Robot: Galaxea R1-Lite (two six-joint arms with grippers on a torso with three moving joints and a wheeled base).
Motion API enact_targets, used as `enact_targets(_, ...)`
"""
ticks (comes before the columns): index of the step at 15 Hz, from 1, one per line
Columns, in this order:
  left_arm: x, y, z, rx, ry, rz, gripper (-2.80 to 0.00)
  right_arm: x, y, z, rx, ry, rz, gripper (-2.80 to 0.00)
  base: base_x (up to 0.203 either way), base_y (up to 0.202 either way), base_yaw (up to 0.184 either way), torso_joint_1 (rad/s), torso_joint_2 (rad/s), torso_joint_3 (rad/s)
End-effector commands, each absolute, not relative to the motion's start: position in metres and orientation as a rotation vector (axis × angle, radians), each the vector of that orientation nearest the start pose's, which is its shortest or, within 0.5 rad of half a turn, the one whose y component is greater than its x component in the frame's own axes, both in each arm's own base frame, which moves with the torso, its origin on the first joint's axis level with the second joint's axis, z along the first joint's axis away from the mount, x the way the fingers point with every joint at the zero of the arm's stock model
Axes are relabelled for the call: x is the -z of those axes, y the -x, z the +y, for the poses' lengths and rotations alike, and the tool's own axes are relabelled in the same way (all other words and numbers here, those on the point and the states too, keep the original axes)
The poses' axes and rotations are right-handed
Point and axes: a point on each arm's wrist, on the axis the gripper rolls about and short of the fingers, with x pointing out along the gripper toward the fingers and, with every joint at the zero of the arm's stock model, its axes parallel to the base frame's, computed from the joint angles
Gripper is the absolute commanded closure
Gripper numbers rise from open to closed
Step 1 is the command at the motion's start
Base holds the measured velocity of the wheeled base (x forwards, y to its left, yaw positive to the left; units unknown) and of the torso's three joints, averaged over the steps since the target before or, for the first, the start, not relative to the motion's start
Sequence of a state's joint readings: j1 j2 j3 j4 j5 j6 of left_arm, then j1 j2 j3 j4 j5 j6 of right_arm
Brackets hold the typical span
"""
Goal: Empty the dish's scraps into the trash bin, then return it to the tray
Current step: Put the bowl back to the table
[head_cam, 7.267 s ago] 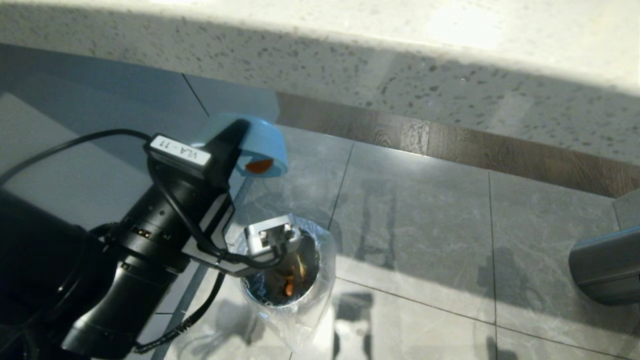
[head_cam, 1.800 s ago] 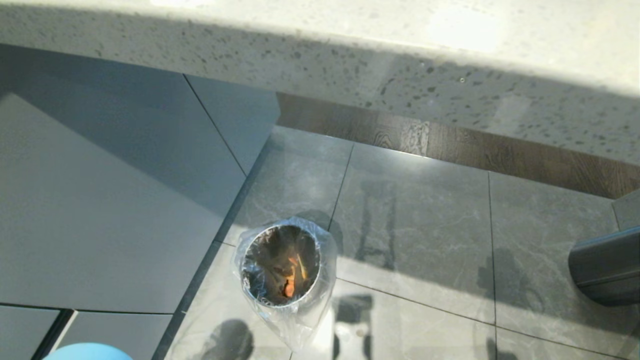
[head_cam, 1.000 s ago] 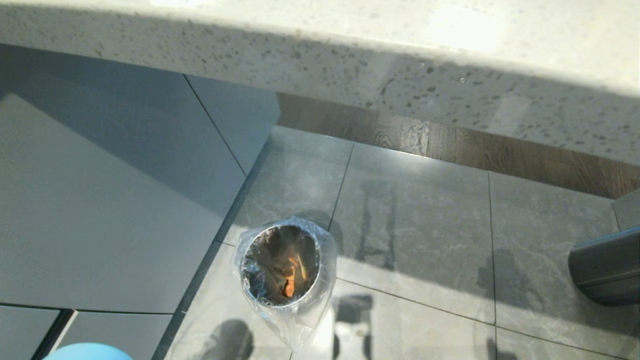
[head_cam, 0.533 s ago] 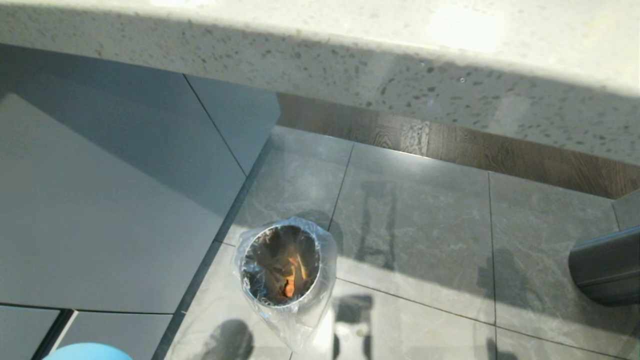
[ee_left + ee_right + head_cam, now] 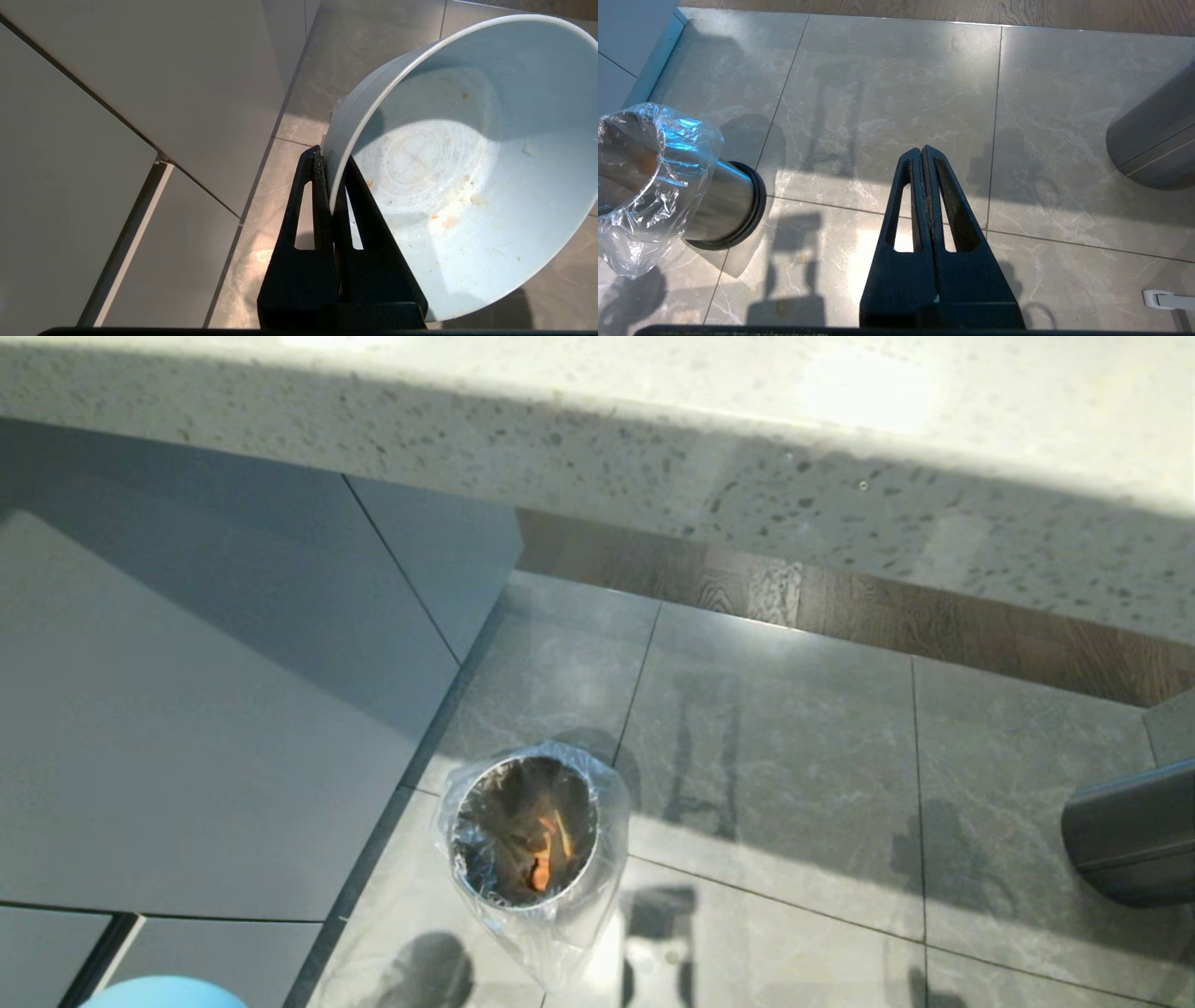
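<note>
Scraps (image 5: 541,854) in trash bin (image 5: 523,831) | dish (image 5: 467,177) emptied, left jaws clamped on rim | right jaws together

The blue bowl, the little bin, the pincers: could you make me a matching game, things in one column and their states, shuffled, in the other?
Things:
1. dish
2. trash bin
3. right pincer
4. scraps

States:
A. shut on nothing, above the floor tiles
B. lying inside the bag-lined bin
C. emptied but for smears, rim pinched by the left pincer
D. standing on the floor, lined with clear plastic

Pairs: 1-C, 2-D, 3-A, 4-B
</note>
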State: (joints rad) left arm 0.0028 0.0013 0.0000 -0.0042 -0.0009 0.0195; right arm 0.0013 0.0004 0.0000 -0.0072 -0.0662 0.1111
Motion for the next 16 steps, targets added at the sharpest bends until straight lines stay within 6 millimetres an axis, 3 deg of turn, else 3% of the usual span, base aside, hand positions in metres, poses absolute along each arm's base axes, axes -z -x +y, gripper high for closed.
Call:
enact_targets(1,-0.0760,0.0227,-0.0001,-0.002,-0.020,-0.003,0.00,-0.0763,0.0228,-0.0015,0.064,-0.112,-0.011,0.00,0.000,0.000,0.000,0.000,0.00,0.000)
enact_targets(16,-0.0760,0.0227,-0.0004,0.014,-0.020,-0.003,0.00,-0.0763,0.0228,-0.0015,0.064,-0.112,-0.011,0.00,0.000,0.000,0.000,0.000,0.00,0.000)
